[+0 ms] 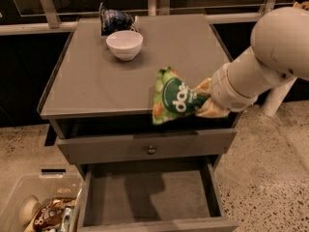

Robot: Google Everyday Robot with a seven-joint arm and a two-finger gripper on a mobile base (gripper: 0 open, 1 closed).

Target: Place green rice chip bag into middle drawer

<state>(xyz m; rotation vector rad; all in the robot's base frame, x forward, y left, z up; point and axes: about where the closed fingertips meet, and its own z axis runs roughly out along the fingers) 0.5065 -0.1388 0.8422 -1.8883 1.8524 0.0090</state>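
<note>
The green rice chip bag [172,97] is bright green with a dark green round logo and white letters. It hangs past the front edge of the grey cabinet top [96,76]. My gripper [203,99] is shut on the bag's right end; my white arm reaches in from the right. The middle drawer [149,192] is pulled open below, with a flat grey floor and nothing in it. The bag is above the drawer's rear right part, in front of the closed top drawer.
A white bowl [124,43] and a dark blue snack bag [114,19] sit at the back of the cabinet top. The closed top drawer has a small round knob [151,150]. A clear bin [38,209] with snacks stands on the floor at lower left.
</note>
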